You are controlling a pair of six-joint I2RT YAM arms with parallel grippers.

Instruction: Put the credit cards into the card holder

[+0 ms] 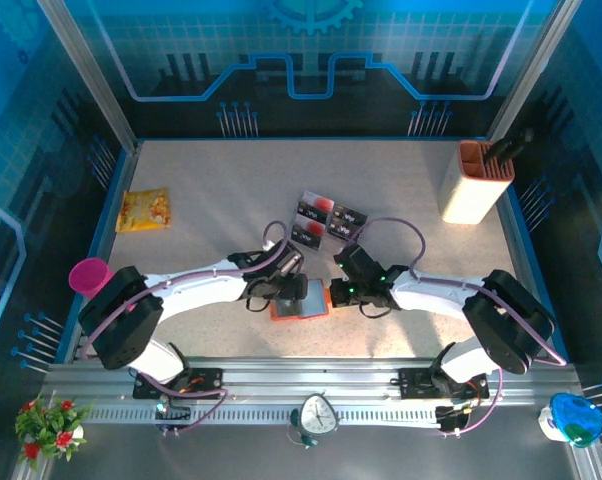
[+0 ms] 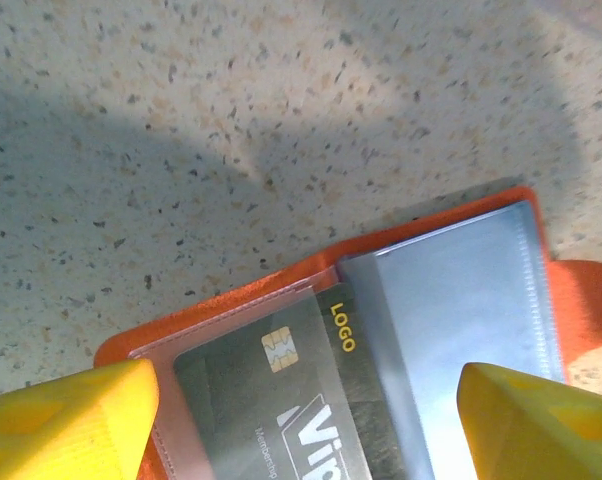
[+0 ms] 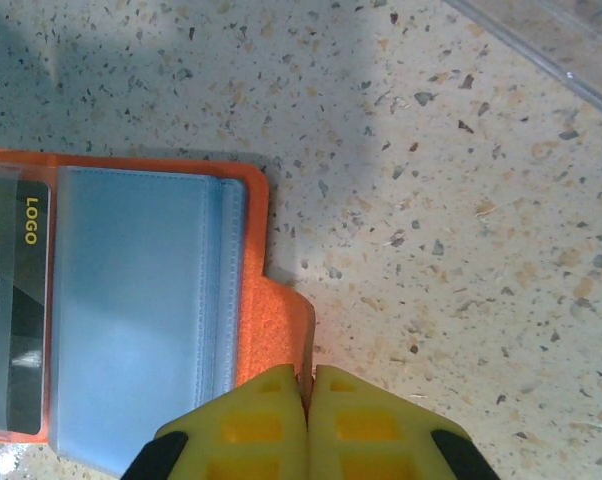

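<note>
One credit card pocketed in card holder; right end effector, closed, apparently pins its tab; left end effector wide.

The speckled beige table has a yellow packet lying flat near its left edge. A pink cup sits further forward on that side. In the far right corner a tall cream container with an orange inside stands upright, with dark sticks poking out, possibly pens. Along the front are red flowers, a small white clock and a blue-and-white object. An edge of a clear tray shows.
</note>
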